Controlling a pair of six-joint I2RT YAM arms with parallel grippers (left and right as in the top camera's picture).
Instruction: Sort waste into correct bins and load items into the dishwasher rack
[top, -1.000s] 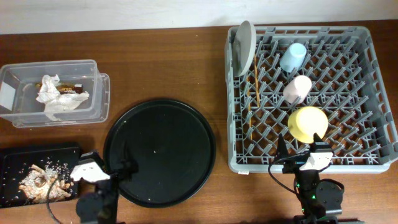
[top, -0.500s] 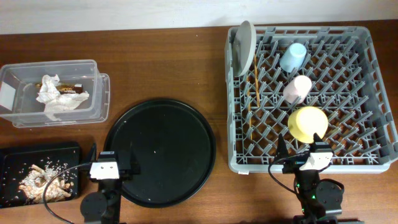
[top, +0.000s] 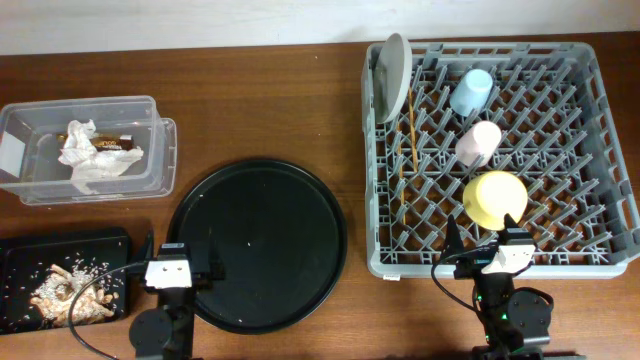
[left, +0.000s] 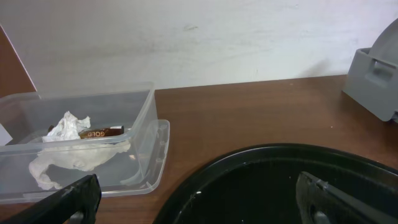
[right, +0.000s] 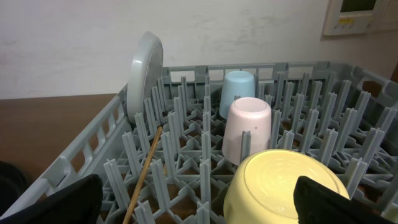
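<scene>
The grey dishwasher rack (top: 600, 150) holds the white-grey plate (top: 393, 75) on edge, the wooden chopsticks (top: 408, 140), the blue cup (top: 471, 91), the pink cup (top: 478, 143) and the yellow bowl (top: 495, 198), all upside down. The clear tub (top: 150, 150) holds the white tissue (top: 95, 160) with the brown wrapper (top: 112, 143). The flat black tray (top: 25, 255) holds the tan food scraps (top: 65, 292). My left gripper (top: 180, 272) is open and empty at the round tray's left edge. My right gripper (top: 487, 252) is open and empty at the rack's front wall.
A large round black tray (top: 257, 242) lies mid-table, between the bins and the rack. In the left wrist view the tub (left: 146, 124) stands ahead left and the round tray (left: 280, 180) lies under the fingers. In the right wrist view the bowl (right: 286, 186) is close ahead.
The left gripper rolled level, facing straight ahead over the round tray's left edge, then stayed still. The right arm has not moved.
</scene>
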